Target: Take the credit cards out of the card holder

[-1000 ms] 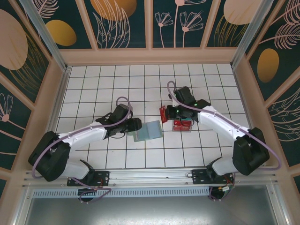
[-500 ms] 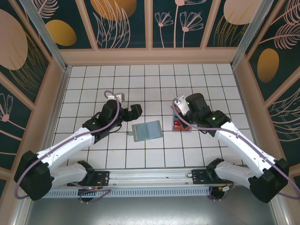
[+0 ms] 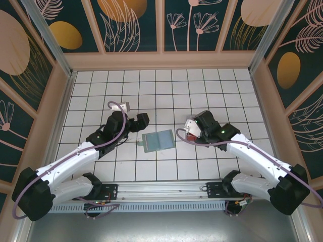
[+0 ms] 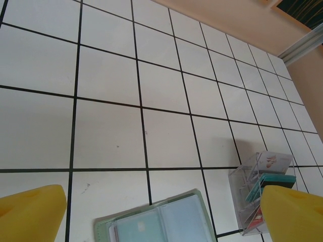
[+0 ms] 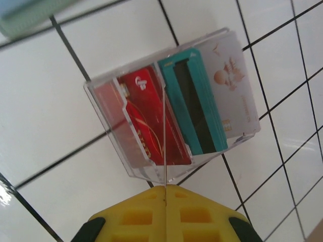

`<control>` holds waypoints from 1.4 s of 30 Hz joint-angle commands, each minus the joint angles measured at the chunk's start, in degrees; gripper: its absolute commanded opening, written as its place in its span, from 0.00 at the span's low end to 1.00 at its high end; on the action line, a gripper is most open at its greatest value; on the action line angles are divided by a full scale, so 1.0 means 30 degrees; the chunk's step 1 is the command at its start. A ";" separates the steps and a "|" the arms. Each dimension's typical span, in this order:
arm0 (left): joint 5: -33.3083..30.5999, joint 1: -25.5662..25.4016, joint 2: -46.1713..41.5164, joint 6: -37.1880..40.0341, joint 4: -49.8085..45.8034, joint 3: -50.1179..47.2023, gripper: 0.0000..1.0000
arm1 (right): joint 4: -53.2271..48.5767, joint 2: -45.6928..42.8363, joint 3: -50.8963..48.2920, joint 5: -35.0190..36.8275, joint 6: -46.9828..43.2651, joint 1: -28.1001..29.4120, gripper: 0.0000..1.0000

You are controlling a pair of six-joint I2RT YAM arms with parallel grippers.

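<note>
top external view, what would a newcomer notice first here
The sage card holder lies open and flat on the white tiled table between the two arms. Just right of it, by the shut right gripper, a clear tray holds the red and teal credit cards; the left gripper hangs open to the holder's left.

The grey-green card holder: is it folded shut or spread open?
Spread open: the flat grey-green folding card holder lies with both bluish inner halves facing up.
</note>
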 commanded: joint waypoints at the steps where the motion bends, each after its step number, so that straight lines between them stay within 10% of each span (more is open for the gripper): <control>1: -0.0244 -0.0121 -0.0209 0.0504 0.0162 0.0047 0.99 | 0.0366 0.0189 -0.0715 0.0909 -0.2138 0.0249 0.00; 34: -0.0284 -0.0119 -0.0290 0.0568 -0.1029 0.0166 0.99 | 0.3722 0.1944 -0.2028 0.1074 -0.3394 0.1073 0.00; 42: -0.0239 -0.0111 -0.0510 0.0447 -0.1029 -0.0018 0.98 | 0.5947 0.2086 -0.2196 0.3041 -0.2045 0.0774 0.29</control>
